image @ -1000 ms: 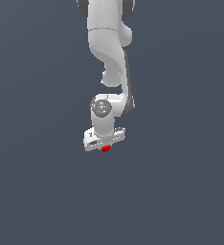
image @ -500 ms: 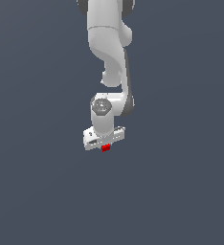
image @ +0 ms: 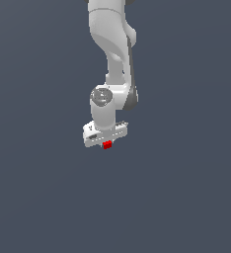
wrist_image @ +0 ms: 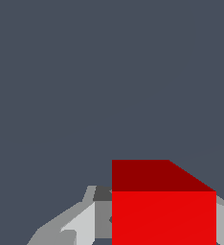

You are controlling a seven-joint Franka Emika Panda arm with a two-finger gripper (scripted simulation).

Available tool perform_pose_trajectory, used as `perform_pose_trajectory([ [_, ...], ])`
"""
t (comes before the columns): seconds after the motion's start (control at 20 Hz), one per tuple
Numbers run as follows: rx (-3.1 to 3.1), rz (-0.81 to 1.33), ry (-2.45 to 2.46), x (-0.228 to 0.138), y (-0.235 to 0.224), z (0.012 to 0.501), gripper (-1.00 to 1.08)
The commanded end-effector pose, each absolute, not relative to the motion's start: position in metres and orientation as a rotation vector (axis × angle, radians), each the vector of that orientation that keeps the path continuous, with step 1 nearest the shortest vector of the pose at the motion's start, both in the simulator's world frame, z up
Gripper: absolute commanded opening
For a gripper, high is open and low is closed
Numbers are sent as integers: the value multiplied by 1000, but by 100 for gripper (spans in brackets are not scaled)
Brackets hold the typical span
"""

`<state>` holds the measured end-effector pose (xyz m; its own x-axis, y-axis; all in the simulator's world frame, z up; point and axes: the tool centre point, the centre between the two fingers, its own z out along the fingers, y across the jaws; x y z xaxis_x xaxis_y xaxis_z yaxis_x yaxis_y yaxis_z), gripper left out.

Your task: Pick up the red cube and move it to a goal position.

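Note:
The red cube (image: 107, 145) is a tiny bright red block right under the white gripper's (image: 106, 144) bar in the exterior view. In the wrist view the red cube (wrist_image: 162, 206) fills the space between the grey fingers (wrist_image: 80, 225), which close on its sides. The gripper (wrist_image: 154, 225) is shut on the cube. The white arm hangs down from the top of the exterior view with the hand pointing down. The fingertips are partly hidden behind the cube.
A plain dark grey surface (image: 43, 197) fills the background in both views. No other objects show.
The hand with the red cube has shifted very slightly upward in the exterior view. The grip stays the same.

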<state>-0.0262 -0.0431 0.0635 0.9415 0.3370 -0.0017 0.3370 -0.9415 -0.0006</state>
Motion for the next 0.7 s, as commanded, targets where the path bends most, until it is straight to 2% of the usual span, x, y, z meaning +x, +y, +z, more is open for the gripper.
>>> perform_pose_trajectory([
  [0.0,-3096,1,-537,-33,-46,79,-100],
  [0.65,-3096,1,-537,-50,-53,116,-100],
])
